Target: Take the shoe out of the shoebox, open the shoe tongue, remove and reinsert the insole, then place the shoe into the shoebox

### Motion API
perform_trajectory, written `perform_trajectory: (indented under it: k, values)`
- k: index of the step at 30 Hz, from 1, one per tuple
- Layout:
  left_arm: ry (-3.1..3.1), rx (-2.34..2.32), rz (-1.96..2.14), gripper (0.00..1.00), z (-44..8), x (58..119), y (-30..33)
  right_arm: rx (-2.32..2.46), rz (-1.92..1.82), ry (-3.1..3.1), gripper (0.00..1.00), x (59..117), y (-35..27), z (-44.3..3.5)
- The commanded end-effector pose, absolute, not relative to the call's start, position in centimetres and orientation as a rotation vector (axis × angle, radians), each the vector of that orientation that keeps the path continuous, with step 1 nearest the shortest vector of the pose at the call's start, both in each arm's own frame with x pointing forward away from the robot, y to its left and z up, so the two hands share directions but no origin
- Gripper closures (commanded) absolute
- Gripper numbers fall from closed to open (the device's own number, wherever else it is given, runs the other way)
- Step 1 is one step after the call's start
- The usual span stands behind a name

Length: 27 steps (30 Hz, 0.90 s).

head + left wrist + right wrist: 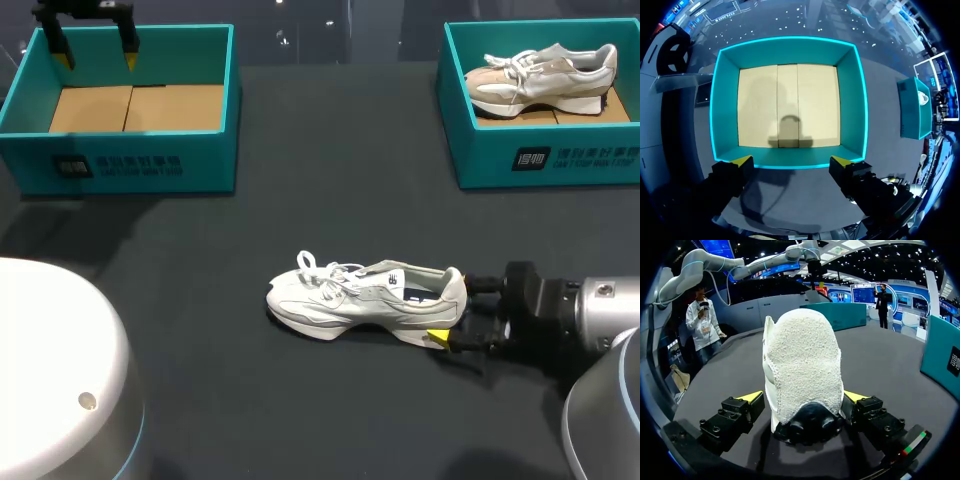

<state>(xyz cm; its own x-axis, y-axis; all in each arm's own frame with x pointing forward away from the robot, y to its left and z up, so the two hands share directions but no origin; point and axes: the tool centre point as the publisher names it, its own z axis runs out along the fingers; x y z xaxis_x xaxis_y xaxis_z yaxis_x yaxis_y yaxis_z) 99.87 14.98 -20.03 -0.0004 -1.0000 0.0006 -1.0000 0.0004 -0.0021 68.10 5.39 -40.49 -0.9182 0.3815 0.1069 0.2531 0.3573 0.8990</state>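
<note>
Two grippers, two teal shoeboxes, two white shoes. The right gripper [803, 395] is pinching the heel of one shoe [365, 298], standing on the table [200, 300] ahead of it. The left gripper [790, 161] is hanging wide open, holding nothing, above one shoebox [790, 50]. The other shoe [540, 78] is lying in the second shoebox [540, 160], well apart.

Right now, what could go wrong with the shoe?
The right gripper is only at the heel of the shoe, so the shoe might swing or slip if lifted. Its loose laces could snag. The left gripper hangs over the empty box, too far to steady it.
</note>
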Motion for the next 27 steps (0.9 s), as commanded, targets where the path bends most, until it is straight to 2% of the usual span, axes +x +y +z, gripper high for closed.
perform_trajectory:
  k: [1, 22, 23, 24, 25, 26, 27]
  values:
    - [2.221, -2.220, -0.002, 0.00, -20.01, 99.91, 14.99, 0.582, 1.610, 2.493, 0.00, 68.34, 6.01, -40.87]
    - [2.221, -2.220, -0.002, 0.00, -20.01, 99.91, 14.99, 0.448, 1.665, 2.459, 0.00, 69.19, 6.77, -41.34]
    - [2.221, -2.220, -0.002, 0.00, -20.01, 99.91, 14.99, 0.444, 1.666, 2.462, 0.20, 69.23, 6.83, -41.38]
    - [2.221, -2.220, -0.002, 0.00, -20.01, 99.91, 14.99, 0.441, 1.668, 2.462, 0.53, 69.25, 6.85, -41.40]
    - [2.221, -2.220, -0.002, 0.00, -20.01, 99.91, 14.99, 0.437, 1.668, 2.463, 0.69, 69.26, 6.89, -41.44]
    - [2.221, -2.220, -0.002, 0.00, -20.01, 99.91, 14.99, 0.434, 1.668, 2.464, 0.94, 69.26, 6.95, -41.46]
    - [2.221, -2.220, -0.002, 0.00, -20.01, 99.91, 14.99, 0.432, 1.668, 2.465, 1.00, 69.25, 7.00, -41.48]
